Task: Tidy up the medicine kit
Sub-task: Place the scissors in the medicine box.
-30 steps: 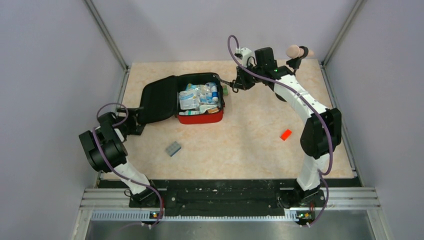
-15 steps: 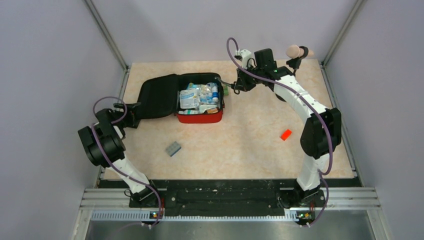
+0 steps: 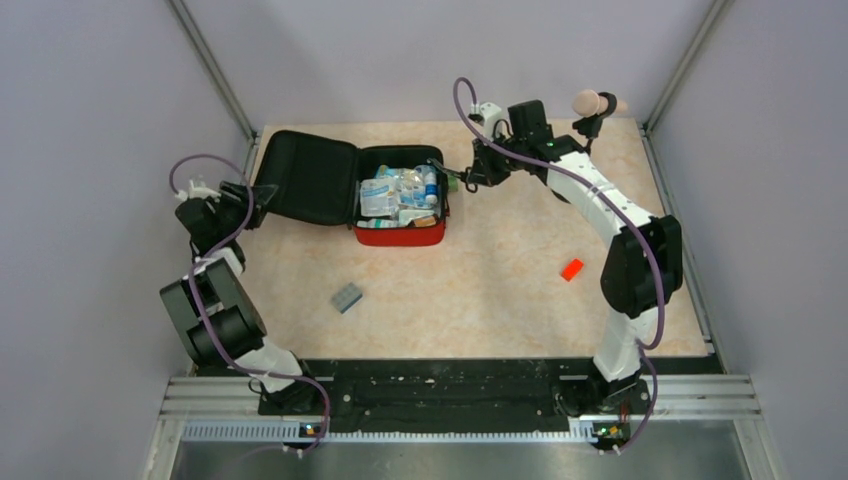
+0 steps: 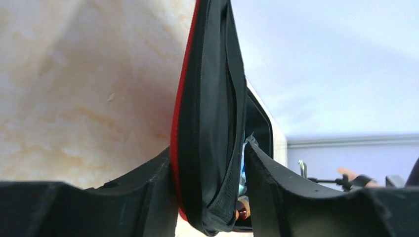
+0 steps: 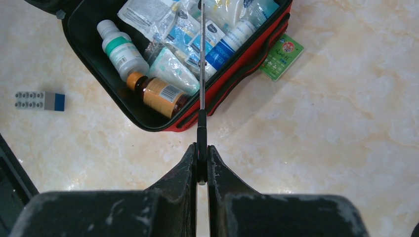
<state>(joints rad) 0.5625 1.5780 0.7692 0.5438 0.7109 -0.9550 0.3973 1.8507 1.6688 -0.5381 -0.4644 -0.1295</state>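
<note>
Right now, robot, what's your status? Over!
Left claw pinching medicine kit lid. Right claw shut on thin rod, reaching over open kit. Green packet outside, against kit.

Open beige marble table (image 3: 500,310) fronts the red soft zip pouch (image 3: 400,238). Obstacles: grey studded block (image 3: 346,297), small orange-red block (image 3: 572,269), the pouch's raised black lid (image 3: 310,190) at left.

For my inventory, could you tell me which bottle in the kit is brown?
The brown bottle with the orange label, lying beside the white, green-banded bottle in the medicine kit.
</note>
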